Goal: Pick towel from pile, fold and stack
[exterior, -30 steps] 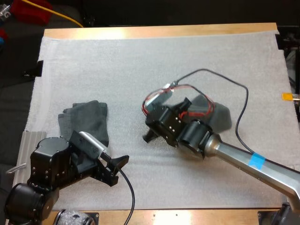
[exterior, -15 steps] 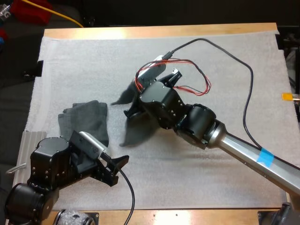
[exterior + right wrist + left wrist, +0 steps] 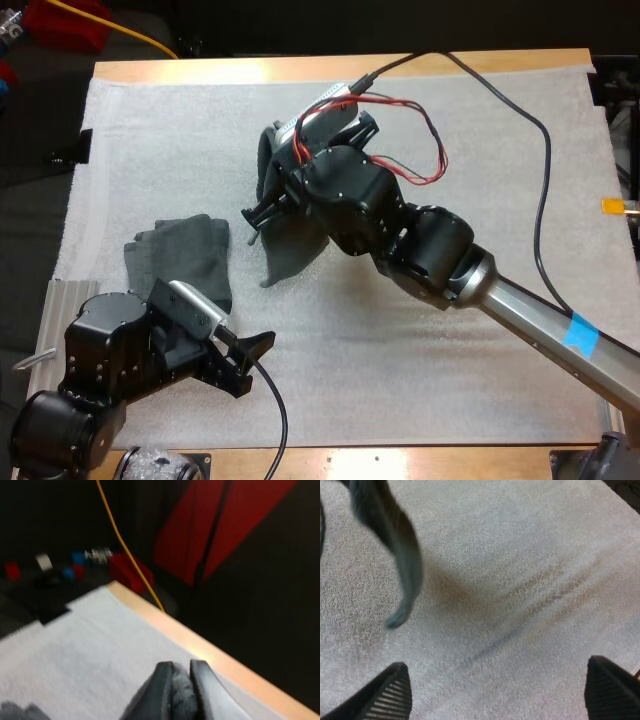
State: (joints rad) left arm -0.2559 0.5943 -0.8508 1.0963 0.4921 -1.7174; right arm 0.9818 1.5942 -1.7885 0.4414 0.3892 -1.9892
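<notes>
Towels, two of them, both dark grey-green. Lifted towel [image 3: 292, 248] clamped in right gripper [image 3: 267, 170], raised off white mat [image 3: 150, 130] around the middle of the counter [image 3: 300, 68], slightly toward the far side. Cloth bunched at the gripper, then hanging toward the near side in a loose fold, lowest corner pointing near-left. Cannot tell whether that corner touches the mat.

In the right wrist view, right gripper [image 3: 181, 672] closed on the cloth, black fingers [image 3: 162, 682] pressing a wad of the lifted towel [image 3: 181, 700] from both sides. Aimed toward the far-left corner, with mat [image 3: 75, 645] and the wooden edge of the counter [image 3: 200, 645] ahead.

Folded towel [image 3: 185, 255] lying on the mat at the left, toward the near side, apart from the lifted towel and just beyond the left arm's body.

Left gripper [image 3: 250, 362] high over the near-left part of the mat, pointing right, just near and right of the folded towel.

In the left wrist view, left gripper [image 3: 500, 697] with fingers [image 3: 387, 695] spread wide apart, clear of any cloth, bare mat [image 3: 530, 580] beneath. Ahead of it, the hanging tail of the lifted towel [image 3: 395, 550], narrowing to a rounded tip, with a soft shadow on the mat beside it. Tail and left gripper well apart.
</notes>
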